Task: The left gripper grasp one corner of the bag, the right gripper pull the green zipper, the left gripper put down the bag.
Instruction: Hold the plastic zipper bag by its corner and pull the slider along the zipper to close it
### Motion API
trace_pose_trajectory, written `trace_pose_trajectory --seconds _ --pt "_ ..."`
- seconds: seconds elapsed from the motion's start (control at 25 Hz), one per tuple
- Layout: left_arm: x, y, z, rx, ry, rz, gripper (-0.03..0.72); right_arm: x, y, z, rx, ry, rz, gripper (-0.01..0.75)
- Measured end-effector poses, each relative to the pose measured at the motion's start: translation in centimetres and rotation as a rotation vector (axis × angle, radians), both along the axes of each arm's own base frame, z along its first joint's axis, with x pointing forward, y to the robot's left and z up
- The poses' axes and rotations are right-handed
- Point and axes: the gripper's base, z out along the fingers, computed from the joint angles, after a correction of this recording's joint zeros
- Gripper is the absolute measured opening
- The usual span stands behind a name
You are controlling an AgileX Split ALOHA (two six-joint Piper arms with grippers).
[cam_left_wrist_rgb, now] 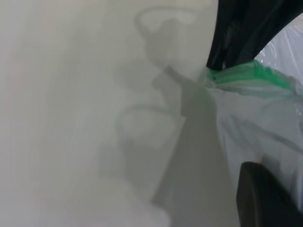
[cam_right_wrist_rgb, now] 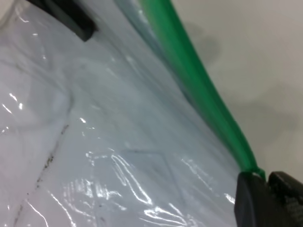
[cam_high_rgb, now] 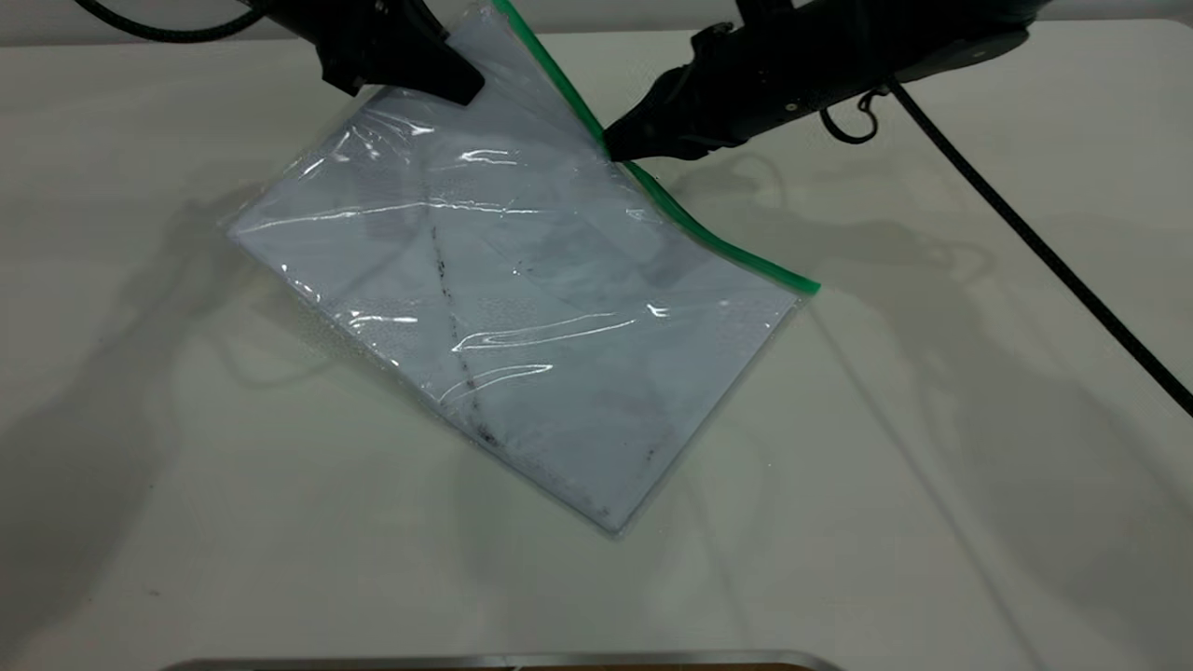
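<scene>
A pale worktop [cam_high_rgb: 932, 485] carries a large clear plastic bag [cam_high_rgb: 522, 317] that lies at a slant, its near corner resting on the surface and its far edge lifted. At the upper left of the exterior view, the left end effector [cam_high_rgb: 457, 79], a blocky black wedge, is closed on the raised part of the bag near the corner of the bag [cam_high_rgb: 499, 11], which is partly cut off by the top of the frame; its wrist view shows crumpled clear plastic at its tip and green strip pinched by the other end effector. White sheets fill the bag, crossed by a dark diagonal smudge line [cam_high_rgb: 457, 326]. Along the bag's far long edge runs the green zipper [cam_high_rgb: 718, 244], from the lifted corner down to the low corner at the right. Partway along it, the right end effector [cam_high_rgb: 615, 144], a long black claw with a small wire loop [cam_high_rgb: 853, 116], is closed on the green strip; its wrist view shows the strip running straight into its tips. A black braided cable [cam_high_rgb: 1053, 261] trails off to the right.
</scene>
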Motion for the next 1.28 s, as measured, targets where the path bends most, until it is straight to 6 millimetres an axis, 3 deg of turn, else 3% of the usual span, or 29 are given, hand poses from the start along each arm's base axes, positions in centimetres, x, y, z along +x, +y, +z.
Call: trace_pose_trajectory --seconds 0.2,0.36,0.48,0.72,0.88,1.08,1.28 --pt "0.2 0.0 1.0 -0.057 -0.025 0.004 0.051 0.8 -1.9 -0.3 -0.049 -0.009 -0.051 0.027" --pt "0.5 0.3 3.4 -0.115 -0.068 0.024 0.051 1.5 -4.2 -1.1 -0.096 -0.006 -0.116 0.021" --pt "0.5 0.7 4.3 -0.123 -0.083 0.019 0.051 1.5 -4.6 -1.3 -0.098 -0.003 -0.122 0.021" --pt "0.4 1.7 4.2 -0.115 -0.054 0.017 0.051 1.3 -4.3 -1.1 -0.065 0.003 -0.097 0.03" --pt "0.2 1.9 3.4 -0.073 -0.03 -0.002 0.051 1.2 -4.2 -1.0 -0.044 0.008 -0.081 0.116" --pt "0.0 2.1 1.9 -0.036 0.001 -0.018 0.051 0.9 -3.7 -0.6 0.017 0.02 -0.035 0.327" --pt "0.0 2.1 1.7 -0.006 -0.008 -0.024 0.051 0.1 -2.7 0.3 0.142 0.039 0.076 0.387"
